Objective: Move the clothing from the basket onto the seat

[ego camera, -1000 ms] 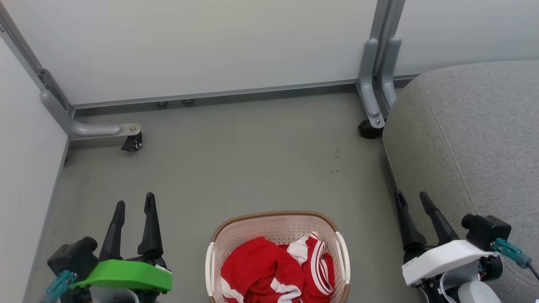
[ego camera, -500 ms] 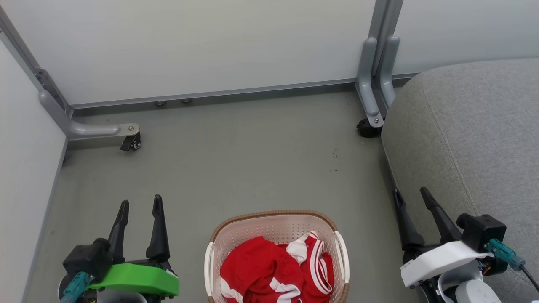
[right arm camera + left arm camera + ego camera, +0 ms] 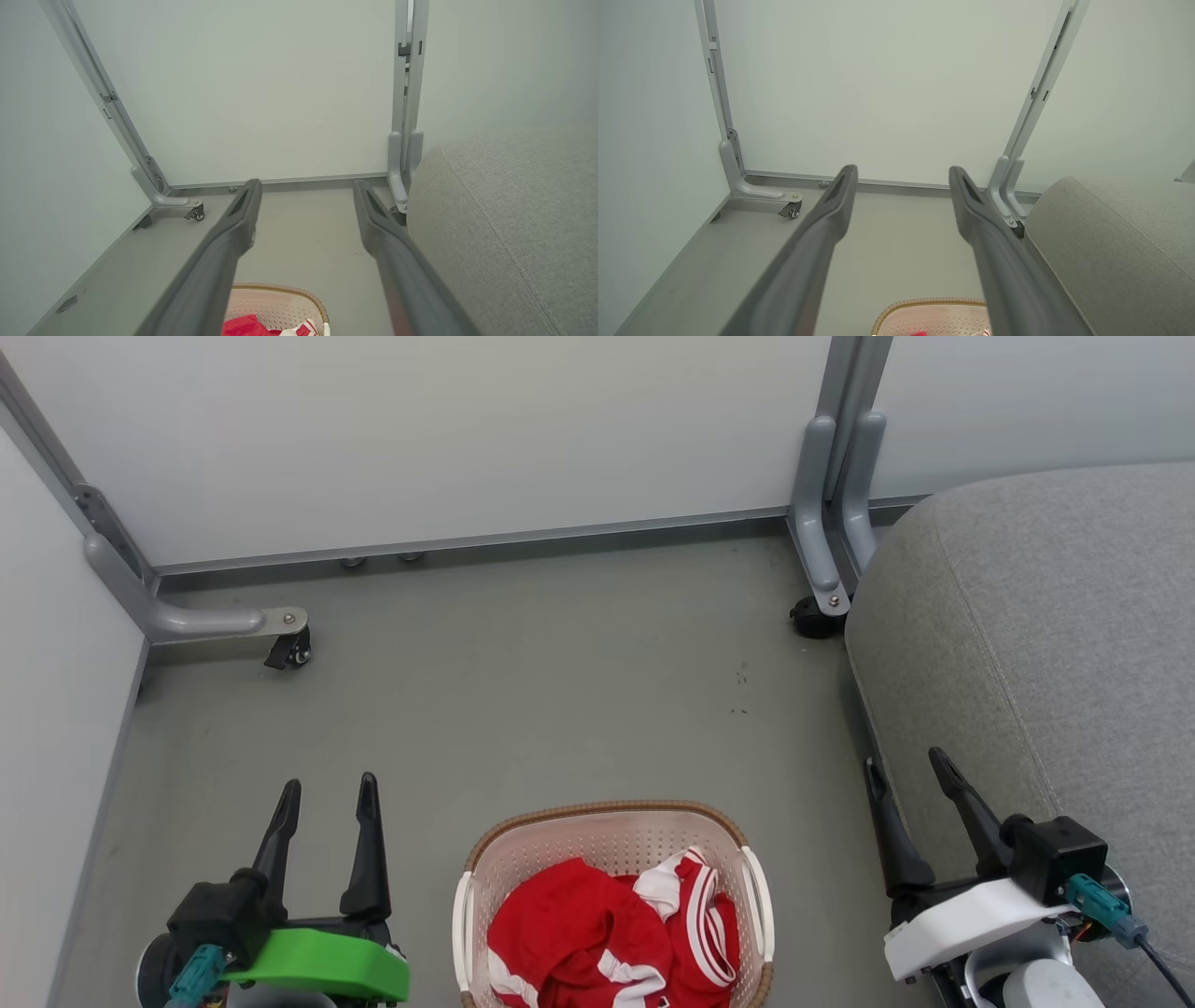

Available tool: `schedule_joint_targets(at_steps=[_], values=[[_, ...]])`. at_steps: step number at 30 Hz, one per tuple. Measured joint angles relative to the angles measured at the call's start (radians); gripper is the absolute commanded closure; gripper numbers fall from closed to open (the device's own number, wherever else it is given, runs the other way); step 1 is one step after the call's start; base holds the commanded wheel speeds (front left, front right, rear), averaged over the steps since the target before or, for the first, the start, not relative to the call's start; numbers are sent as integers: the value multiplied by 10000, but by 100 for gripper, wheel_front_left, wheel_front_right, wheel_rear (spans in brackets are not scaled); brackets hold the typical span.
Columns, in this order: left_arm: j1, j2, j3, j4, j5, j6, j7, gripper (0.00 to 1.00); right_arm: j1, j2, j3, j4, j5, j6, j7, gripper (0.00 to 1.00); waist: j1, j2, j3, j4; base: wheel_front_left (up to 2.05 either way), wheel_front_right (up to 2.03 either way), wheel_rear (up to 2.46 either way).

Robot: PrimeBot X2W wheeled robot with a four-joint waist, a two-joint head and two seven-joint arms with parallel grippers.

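the clothing (image 3: 597, 943) is a crumpled red heap with white stripe trim, lying inside the basket (image 3: 607, 809). a small dark mark on the fabric at the head view's lower edge is too small to read. the basket is cream-white and perforated, with a brown woven-look rim and white side handles. it stands on the near side of the grey floor (image 3: 523, 691), between the two hands. the left hand (image 3: 330, 781) hangs left of the basket, fingers spread wide, holding nothing. the right hand (image 3: 904, 759) is likewise wide and empty, just beside the grey fabric seat (image 3: 1055, 635) on the floor's right side.
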Motion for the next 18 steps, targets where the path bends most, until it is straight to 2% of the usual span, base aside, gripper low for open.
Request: schedule_joint_targets(at_steps=[18], values=[[79,2,-192,-71,1315,-17,-320,0,13,-12,151,-146,-1300,6,-332,0,0,0,36,11,0,0,0]])
